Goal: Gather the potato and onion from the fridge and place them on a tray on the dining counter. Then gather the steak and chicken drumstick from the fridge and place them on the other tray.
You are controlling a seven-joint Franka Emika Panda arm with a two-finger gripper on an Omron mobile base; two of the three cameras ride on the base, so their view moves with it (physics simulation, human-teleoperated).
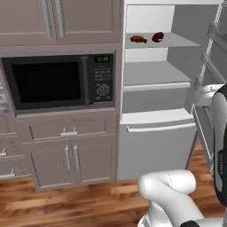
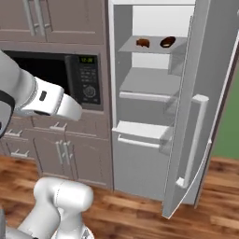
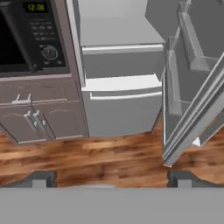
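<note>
The fridge (image 1: pixel 155 146) stands with its upper door (image 2: pixel 200 107) swung wide to the right. On its top shelf lie the orange-brown chicken drumstick (image 1: pixel 138 39) (image 2: pixel 143 43) on the left and the darker steak (image 1: pixel 158 37) (image 2: pixel 167 42) just to its right. The shelf below them is bare. My gripper (image 3: pixel 113 179) is open with nothing between its fingers; it hangs back from the fridge (image 3: pixel 122 113), looking at the lower drawer and the floor. The potato, the onion, the trays and the dining counter are out of view.
A black microwave (image 1: pixel 57 82) sits in brown cabinets left of the fridge, with drawers and doors (image 1: pixel 71 159) beneath. The open door (image 3: pixel 192 109) juts out over the wooden floor (image 3: pixel 109 157) on the right. My white arm (image 2: pixel 42 100) crosses in front of the microwave.
</note>
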